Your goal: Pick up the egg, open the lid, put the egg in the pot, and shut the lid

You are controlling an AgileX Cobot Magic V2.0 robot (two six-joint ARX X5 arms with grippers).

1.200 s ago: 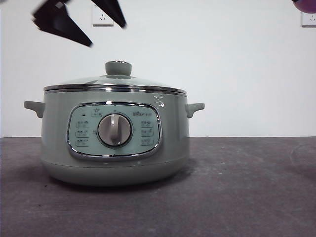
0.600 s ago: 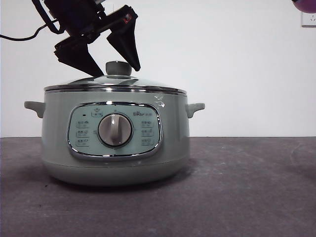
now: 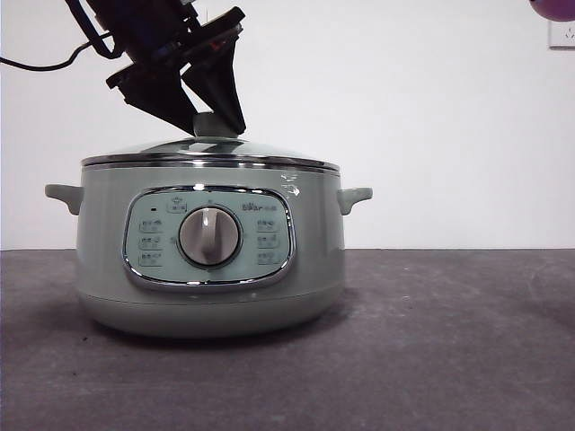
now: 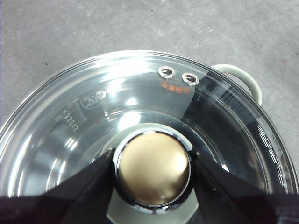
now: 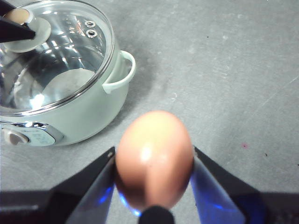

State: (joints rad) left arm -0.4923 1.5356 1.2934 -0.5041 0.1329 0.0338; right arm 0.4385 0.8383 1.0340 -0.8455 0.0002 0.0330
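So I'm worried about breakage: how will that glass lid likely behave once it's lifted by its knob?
The lid looks rigid: glass dome, steel rim, so no flexing. Held only at the round knob by the left gripper, it may tilt or swing a little. Glass is probably fragile if it slips, and the smooth knob could be slippery.

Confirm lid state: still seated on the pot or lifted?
Seated. The lid rests level on the pot, rim to rim, no gap. The left gripper flanks its knob.

Clear glass lid [image 4: 140,93] with shiny steel rim, glossy smooth egg [image 5: 154,158], satin green pot [image 3: 208,242], matt grey table [image 3: 431,359]
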